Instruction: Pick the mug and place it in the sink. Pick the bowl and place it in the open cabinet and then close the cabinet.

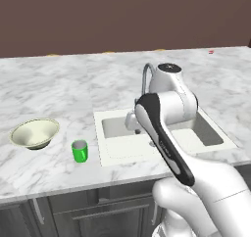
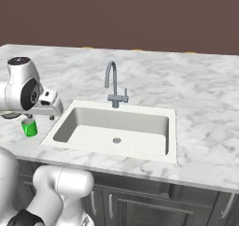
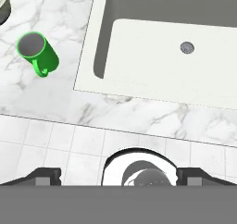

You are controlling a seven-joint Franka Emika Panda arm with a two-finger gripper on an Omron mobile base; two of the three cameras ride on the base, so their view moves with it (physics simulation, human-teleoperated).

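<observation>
The green mug (image 1: 80, 151) stands upright on the marble counter just left of the sink (image 1: 112, 155); in the hand view the mug (image 3: 38, 54) shows a small handle. Further left sits the cream bowl (image 1: 35, 133), upright. My gripper (image 3: 119, 176) hangs above the counter's front edge, to the right of the mug and near the sink's left front corner (image 3: 85, 65). It is open, its fingertips (image 3: 44, 174) wide apart with nothing between them. In the right base view my hand partly covers the mug (image 2: 29, 128). The cabinet is in view below the counter.
A grey gooseneck faucet (image 2: 113, 85) rises behind the basin, which has a round drain (image 3: 187, 46). Dark under-counter cabinets (image 2: 140, 206) with bar handles run below the counter edge. A brown wall (image 1: 122, 15) closes off the far side of the counter.
</observation>
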